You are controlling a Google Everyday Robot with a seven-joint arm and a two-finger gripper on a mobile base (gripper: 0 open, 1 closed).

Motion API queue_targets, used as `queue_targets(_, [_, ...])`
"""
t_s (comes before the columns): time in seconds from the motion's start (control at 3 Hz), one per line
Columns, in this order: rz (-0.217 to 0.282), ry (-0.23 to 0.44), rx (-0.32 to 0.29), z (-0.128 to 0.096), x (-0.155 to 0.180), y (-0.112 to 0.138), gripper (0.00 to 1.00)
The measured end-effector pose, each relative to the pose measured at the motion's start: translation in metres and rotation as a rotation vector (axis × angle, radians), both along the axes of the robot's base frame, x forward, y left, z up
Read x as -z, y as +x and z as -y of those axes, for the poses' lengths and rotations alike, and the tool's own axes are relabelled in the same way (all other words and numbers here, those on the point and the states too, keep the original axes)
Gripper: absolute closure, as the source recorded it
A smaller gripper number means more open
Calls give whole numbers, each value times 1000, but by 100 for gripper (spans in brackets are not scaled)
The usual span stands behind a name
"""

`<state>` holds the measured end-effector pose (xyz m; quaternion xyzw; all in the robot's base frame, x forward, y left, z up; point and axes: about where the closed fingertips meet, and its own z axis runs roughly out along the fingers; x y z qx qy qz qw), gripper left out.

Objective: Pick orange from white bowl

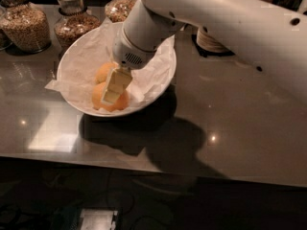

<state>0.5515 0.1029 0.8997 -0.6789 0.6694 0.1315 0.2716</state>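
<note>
End effector low over the near orange in the white bowl

The white bowl sits on the dark, glossy desk, left of centre, lined with crumpled white paper whose corner pokes out over the left rim. Two oranges lie in it, touching each other: the near orange toward the front wall, and the far orange just behind it. The white arm comes in from the upper right and slopes down into the bowl. Its end effector is pale yellow and lies tilted against the top of the near orange, covering its middle. From this angle I cannot tell whether the end effector is gripping the fruit or standing apart from it. Behind the bowl, along the back edge of the desk, stand three glass jars of grain or nuts. A stack of dishes shows dimly behind the arm. The arm and bowl cast a broad shadow on the desk in front.
</note>
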Motion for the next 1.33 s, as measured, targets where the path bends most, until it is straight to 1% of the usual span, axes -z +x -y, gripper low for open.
queue_targets(0.33, [-16, 18, 25, -4, 9, 5, 25])
queue_targets(0.67, [-13, 37, 103, 6, 14, 9, 25])
queue_targets(1.0, [0, 53, 231, 23, 19, 8, 24])
queue_targets(1.33, [-24, 68, 348, 31, 33, 5, 25])
